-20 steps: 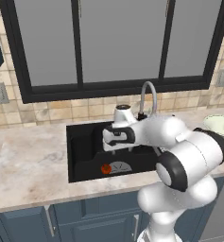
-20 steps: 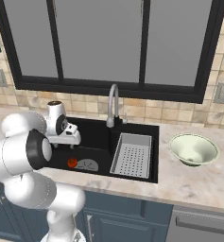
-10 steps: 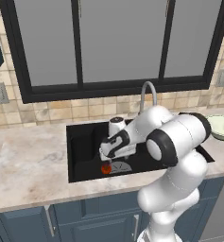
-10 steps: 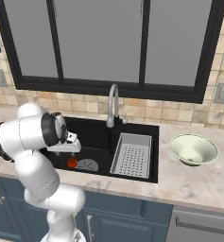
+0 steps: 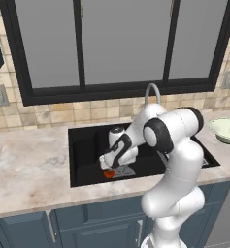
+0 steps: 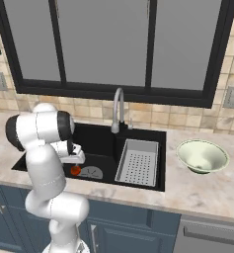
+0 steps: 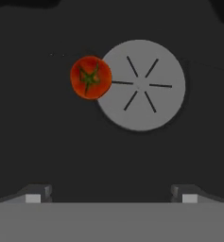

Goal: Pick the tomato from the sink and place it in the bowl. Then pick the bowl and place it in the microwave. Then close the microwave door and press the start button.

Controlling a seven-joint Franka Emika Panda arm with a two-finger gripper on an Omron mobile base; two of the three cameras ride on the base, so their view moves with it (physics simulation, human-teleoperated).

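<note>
The tomato (image 5: 108,174) (image 6: 75,170) (image 7: 90,77), small and red-orange with a green star on top, lies on the floor of the black sink (image 5: 87,145) (image 6: 101,143) at the edge of the round grey drain (image 7: 141,85). My gripper (image 5: 108,165) (image 6: 75,163) (image 7: 111,194) hangs open just above the tomato, jaws wide apart and nothing between them. In the hand view the tomato sits up and left of centre. The pale green bowl (image 5: 226,130) (image 6: 202,155) stands empty on the counter right of the sink. The microwave and its door are out of view.
A curved silver faucet (image 5: 153,92) (image 6: 117,106) rises behind the sink. A grey perforated rack (image 6: 138,160) fills the sink's right half. Marble counter (image 5: 29,164) (image 6: 212,190) runs on both sides, below a dark-framed window.
The arm has swung down and left into the sink, bringing the hand low over the tomato. The jaws have stayed wide open. The tomato has not moved.
</note>
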